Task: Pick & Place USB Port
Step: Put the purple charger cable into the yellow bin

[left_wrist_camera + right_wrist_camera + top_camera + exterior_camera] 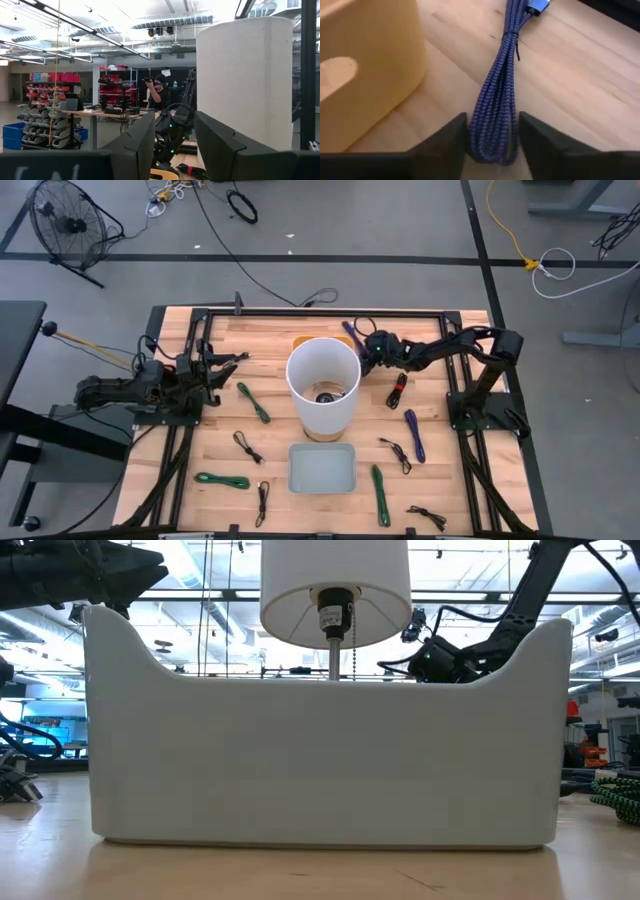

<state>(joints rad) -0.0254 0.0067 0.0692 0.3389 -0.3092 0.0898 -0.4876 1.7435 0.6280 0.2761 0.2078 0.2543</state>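
Observation:
A purple braided USB cable point(351, 333), bundled, lies on the wooden table at the far side, just right of the white lamp shade point(323, 380). In the right wrist view the cable point(502, 75) runs away from my fingers, with its blue plug point(537, 6) at the far end. My right gripper point(364, 352) is low at the cable's looped end and closing on it point(493, 137). My left gripper point(238, 360) waits open and empty at the table's left, level with the lamp point(175, 145). The white tray point(322, 446) sits near the front edge. My right gripper has the looped end of the purple cable bundle point(492, 145) between its two fingers, one finger point(452, 137) on each side. The fingers slant down from the table's right and lie along the cable. The whole cable rests on the table, slack.
A tan bin point(365, 65) stands close beside the cable, behind the lamp point(305, 338). Several other bundled cables lie around: green point(253, 402), red-black point(398, 390), purple point(415, 435), black point(395, 452). The tray wall point(320, 760) fills the low view. A person point(160, 92) stands beyond the table.

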